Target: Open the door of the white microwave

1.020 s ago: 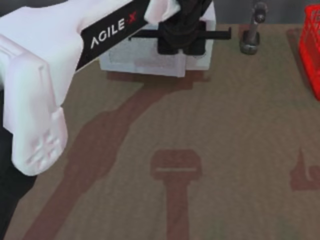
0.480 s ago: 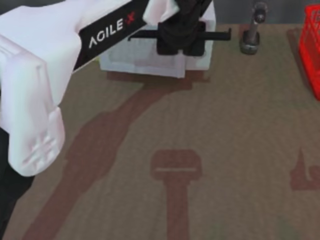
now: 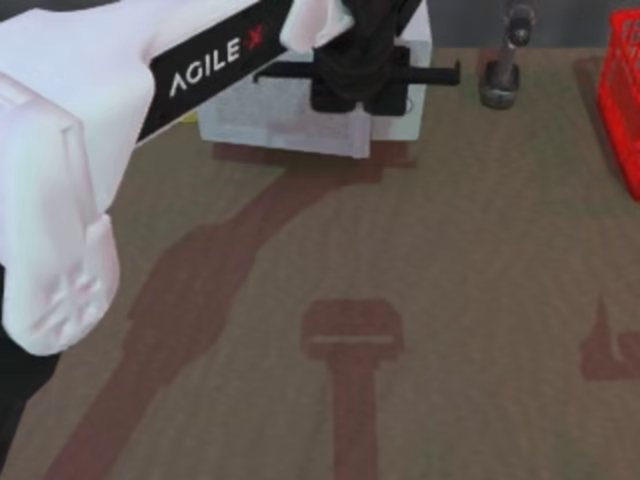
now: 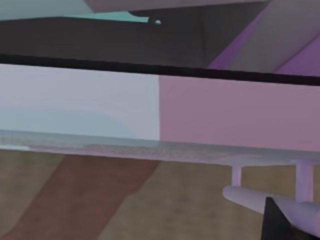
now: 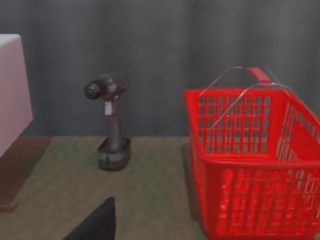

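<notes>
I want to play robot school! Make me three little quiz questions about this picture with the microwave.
1. True or false: the left gripper is over the front of the white microwave, near its door.
2. What stands on the table to the microwave's right, seen from above?
A) a kettle
B) a drill
C) a lamp
3. Fill in: the basket at the table's right edge is coloured ____.

Key:
1. True. In the left wrist view a dark fingertip lies right by the pale bar handle.
2. B.
3. Red.

The right arm is not seen from above; its wrist view faces the drill and basket.
</notes>
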Tool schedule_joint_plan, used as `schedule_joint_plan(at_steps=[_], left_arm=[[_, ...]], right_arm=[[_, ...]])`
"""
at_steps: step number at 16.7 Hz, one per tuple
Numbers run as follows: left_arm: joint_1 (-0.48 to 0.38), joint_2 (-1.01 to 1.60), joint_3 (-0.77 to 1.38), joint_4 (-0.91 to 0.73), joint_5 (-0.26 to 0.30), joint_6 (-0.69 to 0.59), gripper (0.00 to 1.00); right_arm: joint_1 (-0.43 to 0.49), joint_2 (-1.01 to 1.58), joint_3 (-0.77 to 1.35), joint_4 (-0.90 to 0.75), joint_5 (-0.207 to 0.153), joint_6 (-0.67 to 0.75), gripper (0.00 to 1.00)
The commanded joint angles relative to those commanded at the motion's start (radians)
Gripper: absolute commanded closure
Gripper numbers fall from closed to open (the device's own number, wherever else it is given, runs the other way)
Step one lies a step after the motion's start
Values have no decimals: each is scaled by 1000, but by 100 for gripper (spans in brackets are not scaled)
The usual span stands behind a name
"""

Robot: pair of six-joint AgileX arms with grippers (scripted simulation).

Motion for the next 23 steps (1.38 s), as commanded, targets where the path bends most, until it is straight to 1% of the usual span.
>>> schedule_joint_plan(at_steps=[20, 23], left_arm=[[0, 0, 0, 0, 0, 0, 100], [-6, -11, -9, 10, 9, 2, 100]], right_arm=[[0, 0, 0, 0, 0, 0, 0], [0, 0, 0, 0, 0, 0, 0]])
